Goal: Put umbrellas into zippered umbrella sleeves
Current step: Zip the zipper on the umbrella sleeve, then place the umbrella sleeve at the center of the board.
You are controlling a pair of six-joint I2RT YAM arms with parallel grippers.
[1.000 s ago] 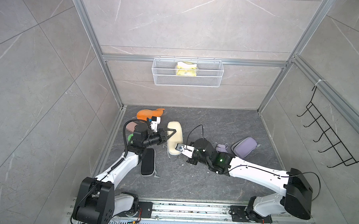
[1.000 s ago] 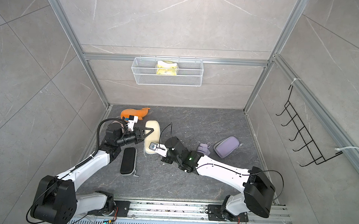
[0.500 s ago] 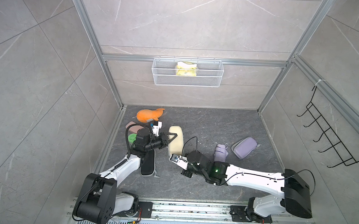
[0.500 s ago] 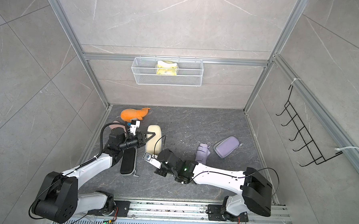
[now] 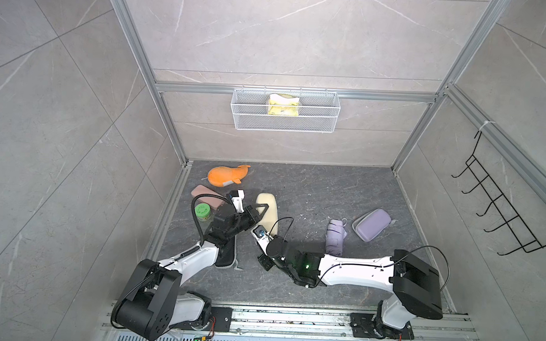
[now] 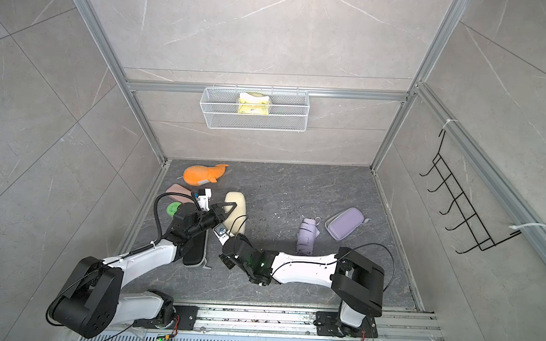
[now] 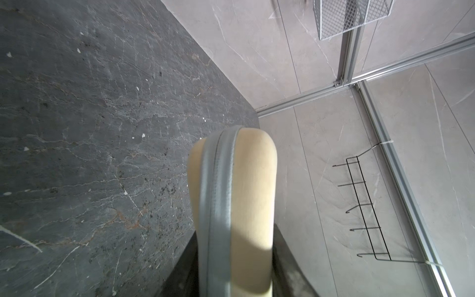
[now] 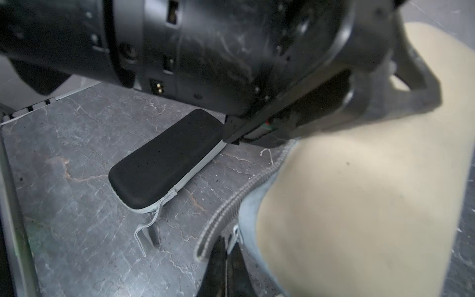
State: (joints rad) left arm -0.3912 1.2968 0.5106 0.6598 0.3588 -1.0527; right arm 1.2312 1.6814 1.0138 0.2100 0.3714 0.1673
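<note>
Your two arms: white shells, black joints.
Left arm (image 5: 195,256) and right arm (image 5: 356,270) wear white link covers, boxy black shoulder housings (image 5: 418,288) and thin black looping cables (image 5: 195,213); a green light (image 5: 307,266) glows on a right-arm joint, and a white camera mount (image 5: 237,199) sits behind your black left hand (image 5: 261,210).

Even, bright overhead light, soft shadows (wrist views blurred up close, edges warped)

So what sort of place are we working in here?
Probably a mock bathroom or shower cell, not a real room: stone-look tiled walls in an aluminium frame, a wire basket and a black hook rack hung on them.
</note>
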